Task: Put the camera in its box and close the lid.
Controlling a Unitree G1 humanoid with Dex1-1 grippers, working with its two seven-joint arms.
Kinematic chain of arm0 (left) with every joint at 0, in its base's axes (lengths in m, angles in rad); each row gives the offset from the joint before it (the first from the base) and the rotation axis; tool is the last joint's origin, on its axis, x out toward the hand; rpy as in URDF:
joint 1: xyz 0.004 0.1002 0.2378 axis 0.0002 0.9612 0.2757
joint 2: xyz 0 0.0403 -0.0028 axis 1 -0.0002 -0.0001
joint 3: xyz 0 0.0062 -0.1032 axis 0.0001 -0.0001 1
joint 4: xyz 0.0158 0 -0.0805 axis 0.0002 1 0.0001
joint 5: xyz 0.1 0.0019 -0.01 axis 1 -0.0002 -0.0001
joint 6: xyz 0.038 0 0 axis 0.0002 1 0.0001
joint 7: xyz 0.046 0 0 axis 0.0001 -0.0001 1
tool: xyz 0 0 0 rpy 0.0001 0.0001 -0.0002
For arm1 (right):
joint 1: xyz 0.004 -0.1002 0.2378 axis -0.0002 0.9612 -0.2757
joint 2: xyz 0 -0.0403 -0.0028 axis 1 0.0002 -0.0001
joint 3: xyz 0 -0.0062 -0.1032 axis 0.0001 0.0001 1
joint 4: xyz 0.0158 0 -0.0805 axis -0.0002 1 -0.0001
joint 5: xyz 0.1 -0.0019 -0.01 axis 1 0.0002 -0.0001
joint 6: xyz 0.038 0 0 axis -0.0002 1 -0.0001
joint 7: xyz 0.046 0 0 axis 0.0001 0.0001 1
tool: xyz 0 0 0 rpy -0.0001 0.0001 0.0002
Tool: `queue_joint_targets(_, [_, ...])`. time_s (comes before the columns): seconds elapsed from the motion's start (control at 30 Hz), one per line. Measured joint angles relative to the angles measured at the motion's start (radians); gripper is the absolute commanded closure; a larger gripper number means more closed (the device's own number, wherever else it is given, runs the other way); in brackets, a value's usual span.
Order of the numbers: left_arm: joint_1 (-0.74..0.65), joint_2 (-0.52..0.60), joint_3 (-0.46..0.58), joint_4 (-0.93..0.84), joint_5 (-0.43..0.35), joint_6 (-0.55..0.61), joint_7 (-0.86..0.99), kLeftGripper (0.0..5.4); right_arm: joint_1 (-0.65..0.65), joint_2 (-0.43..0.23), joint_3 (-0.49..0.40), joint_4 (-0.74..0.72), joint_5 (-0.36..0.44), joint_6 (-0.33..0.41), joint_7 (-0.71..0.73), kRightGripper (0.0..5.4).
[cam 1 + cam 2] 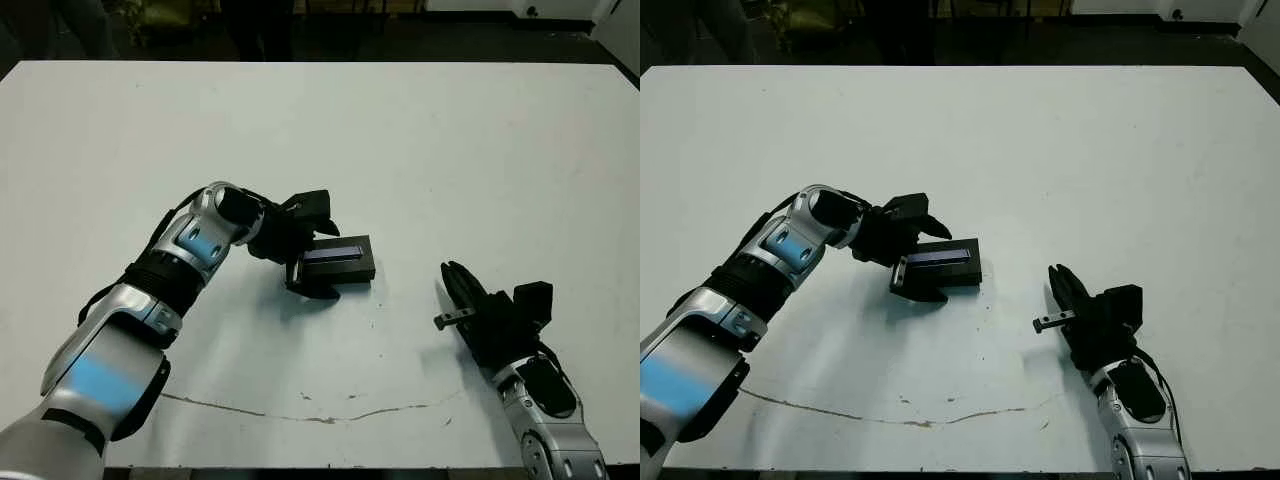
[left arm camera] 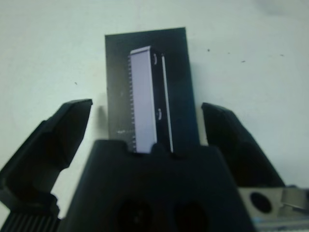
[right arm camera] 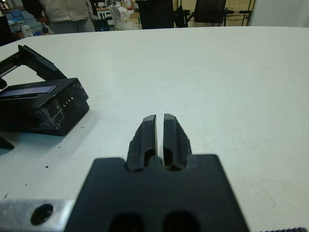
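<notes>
i see the box (image 1: 338,260) with the lid (image 2: 145,96) on it near the table's (image 1: 450,150) middle, long axis running left-right. my left gripper (image 1: 305,250) straddles its left end, fingers spread wide, gripping nothing. my right gripper (image 3: 160,137) sits well apart, fingers nearly together, empty.

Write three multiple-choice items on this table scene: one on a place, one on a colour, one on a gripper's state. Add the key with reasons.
1. Where does the small black rectangular box sit?
A. at the left gripper
B. at the right gripper
C. at the table's far edge

2. What colour is the strip on the flat black lid?
A. red
B. silver-grey
C. yellow

3. How are the right gripper's fingers?
A. spread wide
B. gripping the box
C. shut on nothing

Key: 1 A, the left fingers flank the box. 2 B, the left wrist view shows a pale silvery strip. 3 C, the right wrist view shows the fingers together over bare white table.
</notes>
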Motion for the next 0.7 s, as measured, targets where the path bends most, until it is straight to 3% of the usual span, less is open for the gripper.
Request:
queue_joint_targets(0.3, [0.013, -0.001, 0.083, -0.008, -0.115, 0.032, -0.107, 0.03, -0.001, -0.001, -0.001, -0.008, -0.007, 0.0, -0.005, 5.4])
queue_joint_targets(0.57, [0.071, 0.019, 0.273, -0.23, -0.35, 0.222, -0.1, 0.03, -0.007, -0.005, 0.001, -0.026, -0.033, 0.025, -0.024, 5.4])
queue_joint_targets(0.7, [0.166, -0.018, 0.43, -0.383, -0.505, 0.323, 0.082, 0.03, -0.027, -0.011, -0.002, -0.022, -0.04, 0.021, -0.02, 5.4])
